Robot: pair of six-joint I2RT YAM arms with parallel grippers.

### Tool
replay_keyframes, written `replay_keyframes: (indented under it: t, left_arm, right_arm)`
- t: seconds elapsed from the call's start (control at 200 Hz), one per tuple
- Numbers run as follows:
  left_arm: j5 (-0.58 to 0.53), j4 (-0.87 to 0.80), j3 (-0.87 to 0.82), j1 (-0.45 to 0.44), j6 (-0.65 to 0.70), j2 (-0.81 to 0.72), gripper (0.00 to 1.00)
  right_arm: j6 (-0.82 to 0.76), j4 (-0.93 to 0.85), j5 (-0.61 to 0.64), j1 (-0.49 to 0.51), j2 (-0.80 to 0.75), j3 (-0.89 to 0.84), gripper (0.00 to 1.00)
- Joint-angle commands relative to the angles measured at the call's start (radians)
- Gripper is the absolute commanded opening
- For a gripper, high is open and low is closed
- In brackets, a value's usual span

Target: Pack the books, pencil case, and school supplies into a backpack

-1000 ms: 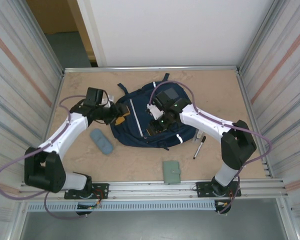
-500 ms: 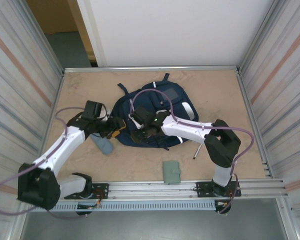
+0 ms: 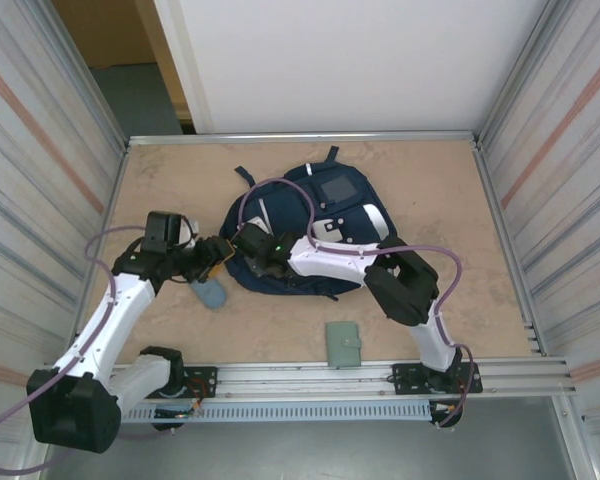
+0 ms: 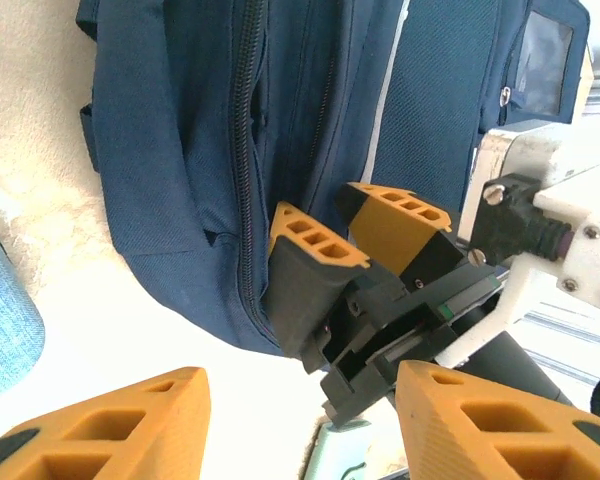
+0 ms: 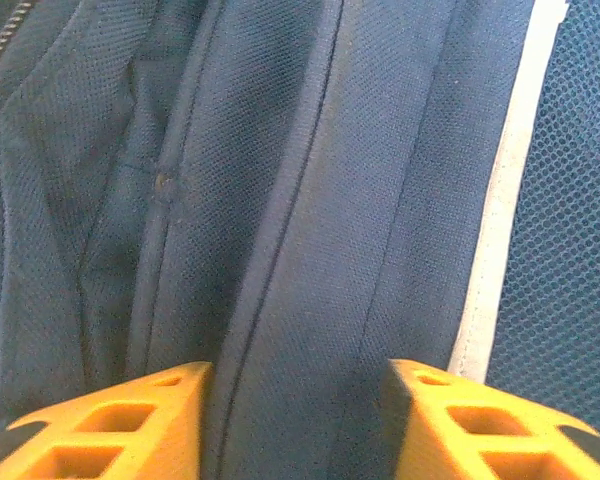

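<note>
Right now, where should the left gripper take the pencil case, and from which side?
Probably across its narrow middle, from straight above. The pencil case lies flat on the table, an oblong with rounded ends, so the jaws can span its short width; the open left gripper hangs by its far end.

The backpack (image 3: 285,215) is navy with pale grey-white patches and a white stripe. At its 8 o'clock the pencil case (image 3: 209,293) is slate-blue; at its 5 o'clock the square booklet (image 3: 344,343) is grey-green. The left gripper (image 4: 300,390) and right gripper (image 5: 298,380) have orange fingers. The table (image 3: 160,180) is speckled beige.
</note>
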Motion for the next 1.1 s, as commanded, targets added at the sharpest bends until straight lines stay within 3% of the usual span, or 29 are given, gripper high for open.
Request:
replay_keyframes:
  t: [0.0,0.165,0.496,0.712,1.007,1.052,1.097]
  left_arm:
    - [0.038,0.013,-0.019,0.009,-0.007,0.002,0.52]
    - [0.008,0.062,-0.029,-0.053,-0.024,-0.012,0.52]
    - [-0.046,0.265,0.032,-0.200,-0.107,0.116,0.50]
    - [-0.083,0.368,0.073,-0.269,-0.108,0.268,0.49]
    - [-0.109,0.436,0.128,-0.327,-0.109,0.380,0.49]
    - [-0.138,0.404,0.136,-0.327,-0.105,0.381,0.49]
    - [-0.234,0.299,0.155,-0.323,-0.103,0.391,0.49]
  right_arm:
    - [0.042,-0.028,0.131,0.030,0.026,0.036,0.38]
    - [0.052,-0.055,0.094,0.013,-0.024,0.041,0.00]
    - [0.162,-0.101,-0.324,-0.218,-0.263,0.025,0.00]
    - [0.136,-0.089,-0.422,-0.312,-0.329,0.010,0.00]
    - [0.072,-0.115,-0.491,-0.330,-0.316,0.064,0.00]
    - [0.071,-0.119,-0.506,-0.331,-0.312,0.069,0.00]
    - [0.069,-0.118,-0.519,-0.332,-0.312,0.071,0.00]
